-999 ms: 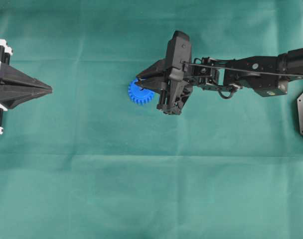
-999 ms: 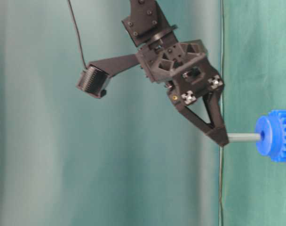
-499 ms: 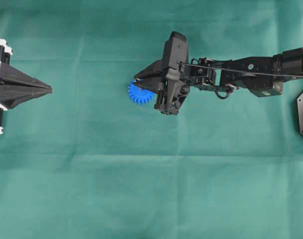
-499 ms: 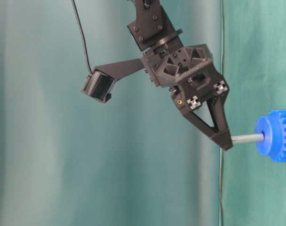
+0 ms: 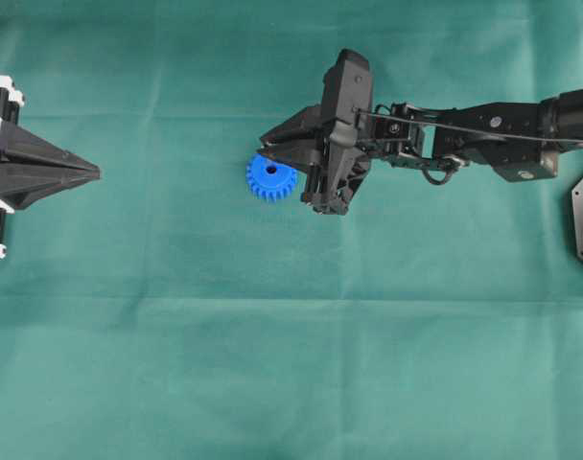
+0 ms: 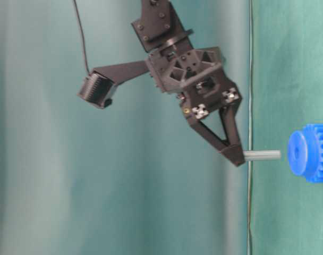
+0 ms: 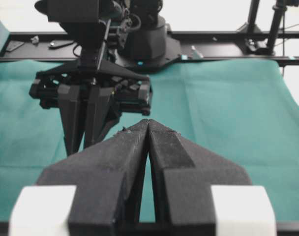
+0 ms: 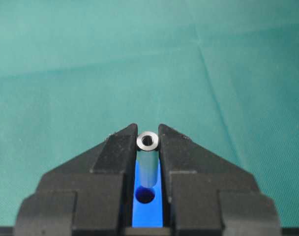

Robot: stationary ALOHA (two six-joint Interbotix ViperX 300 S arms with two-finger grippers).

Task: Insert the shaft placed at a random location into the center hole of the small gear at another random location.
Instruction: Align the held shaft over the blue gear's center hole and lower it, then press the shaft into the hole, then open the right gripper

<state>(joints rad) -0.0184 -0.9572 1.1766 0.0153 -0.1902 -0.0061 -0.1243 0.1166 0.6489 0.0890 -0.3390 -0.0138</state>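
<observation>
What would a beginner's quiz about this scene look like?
1. Fill in: the left gripper's jaws are ___ (open or shut).
2. True or false: the shaft sits inside the gear's hole.
3. What holds the shaft? A. left gripper B. right gripper C. nothing

Key: 1. shut. 2. False: the table-level view shows a gap between shaft and gear. 3. B.
</observation>
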